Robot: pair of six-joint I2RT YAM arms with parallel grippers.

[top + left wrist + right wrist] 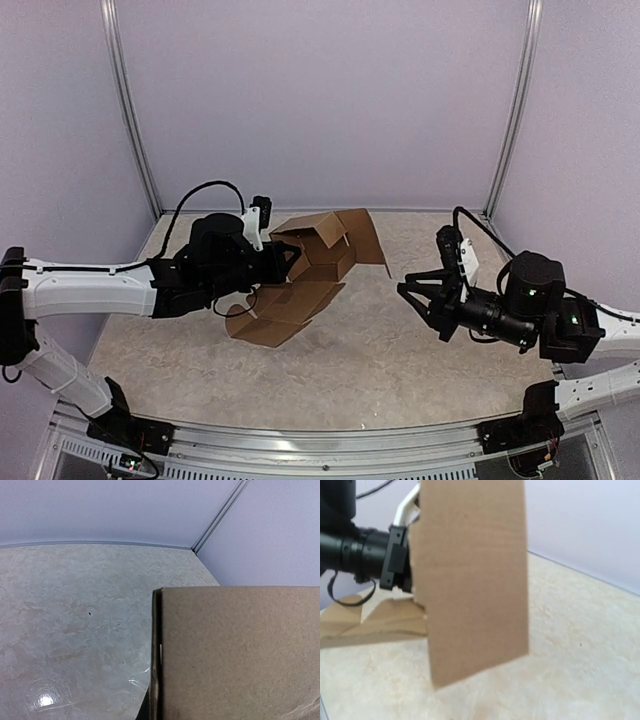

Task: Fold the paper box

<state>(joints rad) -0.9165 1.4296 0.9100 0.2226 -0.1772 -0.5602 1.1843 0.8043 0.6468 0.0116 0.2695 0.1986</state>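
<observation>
Counting one paper box [300,285], a single brown cardboard piece. Counting two arms, the left arm [90,287] and the right arm [545,300], each carrying one tool: the left tool [288,262], the right tool [408,288]. Counting one tabletop [360,350]. Counting two metal corner posts [130,110] at the back.

Mottled beige table [400,345] ringed by pale lilac walls [320,100]

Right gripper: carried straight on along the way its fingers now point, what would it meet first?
Most likely the paper box: its raised flap fills the middle of the right wrist view, dead ahead. From above, the right gripper points left toward it, apart from it; relative height is unclear.
</observation>
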